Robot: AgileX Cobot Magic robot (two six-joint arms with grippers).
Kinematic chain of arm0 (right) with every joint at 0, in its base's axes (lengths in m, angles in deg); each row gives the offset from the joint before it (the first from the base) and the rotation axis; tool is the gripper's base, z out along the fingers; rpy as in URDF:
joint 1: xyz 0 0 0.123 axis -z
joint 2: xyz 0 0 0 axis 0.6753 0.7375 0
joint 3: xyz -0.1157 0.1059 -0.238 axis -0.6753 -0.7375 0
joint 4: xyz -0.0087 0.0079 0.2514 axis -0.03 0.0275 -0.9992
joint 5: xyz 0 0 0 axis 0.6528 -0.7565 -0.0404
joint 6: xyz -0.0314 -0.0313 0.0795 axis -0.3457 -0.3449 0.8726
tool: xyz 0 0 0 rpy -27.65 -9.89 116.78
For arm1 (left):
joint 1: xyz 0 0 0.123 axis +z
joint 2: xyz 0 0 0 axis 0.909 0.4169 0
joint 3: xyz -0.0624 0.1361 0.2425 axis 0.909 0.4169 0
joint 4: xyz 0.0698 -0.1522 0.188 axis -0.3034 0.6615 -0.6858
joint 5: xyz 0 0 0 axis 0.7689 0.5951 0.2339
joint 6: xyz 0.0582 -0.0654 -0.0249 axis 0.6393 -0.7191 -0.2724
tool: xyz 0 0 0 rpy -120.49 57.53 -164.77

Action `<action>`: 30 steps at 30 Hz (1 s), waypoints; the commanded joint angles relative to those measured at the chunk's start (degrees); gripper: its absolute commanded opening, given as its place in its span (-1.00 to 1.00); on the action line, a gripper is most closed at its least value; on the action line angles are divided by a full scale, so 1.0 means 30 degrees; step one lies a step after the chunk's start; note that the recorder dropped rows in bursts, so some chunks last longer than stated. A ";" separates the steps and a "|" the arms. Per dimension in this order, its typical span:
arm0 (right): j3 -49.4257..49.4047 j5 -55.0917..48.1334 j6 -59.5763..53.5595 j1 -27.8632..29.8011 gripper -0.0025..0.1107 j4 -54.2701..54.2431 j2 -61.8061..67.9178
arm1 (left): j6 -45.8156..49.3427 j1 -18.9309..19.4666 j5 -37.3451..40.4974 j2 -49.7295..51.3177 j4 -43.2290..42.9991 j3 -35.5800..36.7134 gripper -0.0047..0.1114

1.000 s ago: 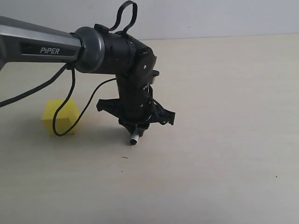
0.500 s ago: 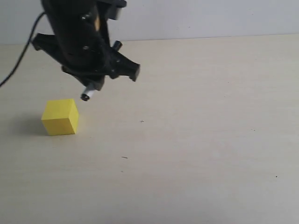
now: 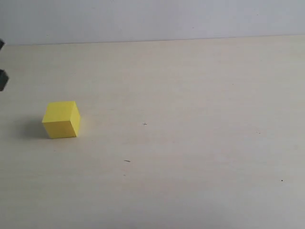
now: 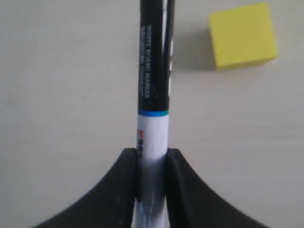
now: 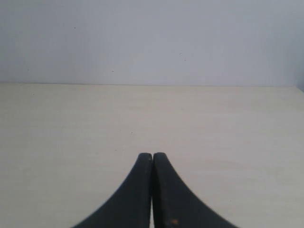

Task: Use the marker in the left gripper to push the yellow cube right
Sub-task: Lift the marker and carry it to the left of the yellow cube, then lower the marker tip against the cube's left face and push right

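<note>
— Where does the yellow cube (image 3: pixel 61 119) sit?

— On the left part of the table (image 3: pixel 200 143), flat on one face, with bare tabletop all round it. Nothing touches it.

— And the left claw (image 4: pixel 152 156)?

— It grips the marker (image 4: pixel 154 95) by the white end of the barrel, fingers pinched snug on either side. The pen runs straight out ahead of the claw, dark half leading. Its tip runs out of the wrist picture, so I cannot see it.

— How does the cube lie from the pen?

— Off to one side of the dark half and apart from it, with a strip of table between them. From the outside camera only a black sliver (image 3: pixel 2 78) shows at the far left edge, most likely part of that arm. If so, the claw is to the left of the cube, which is the side to push from.

— Does the pen's long axis matter?

— I think it does. The cube sits beside the barrel and not ahead of the tip, so a sideways sweep would probably meet it with the barrel's flank. Whether the pen is low enough to catch the cube, I cannot tell.

— The right claw (image 5: pixel 152 159)?

— Pressed together on nothing, over bare table, with no cube in its view. The left arm looks the nearer one.
</note>
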 commanded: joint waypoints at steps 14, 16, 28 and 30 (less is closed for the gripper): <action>-0.0093 0.0092 0.0032 0.0066 -0.96 0.0077 -0.0106 | 1.0979 0.5667 -0.9020 0.2934 -0.3027 0.4081 -0.92; -0.0093 0.0092 0.0032 0.0066 -0.96 0.0077 -0.0106 | 1.4509 0.6151 -0.9481 0.3871 -0.3027 0.4081 -0.92; -0.0093 0.0092 0.0032 0.0066 -0.96 0.0077 -0.0106 | 2.4139 0.8016 -1.4581 0.7887 -0.3104 0.4046 -0.92; -0.0093 0.0092 0.0032 0.0066 -0.96 0.0077 -0.0106 | 2.5001 0.8279 -1.5685 0.8484 -0.3102 0.4046 -0.92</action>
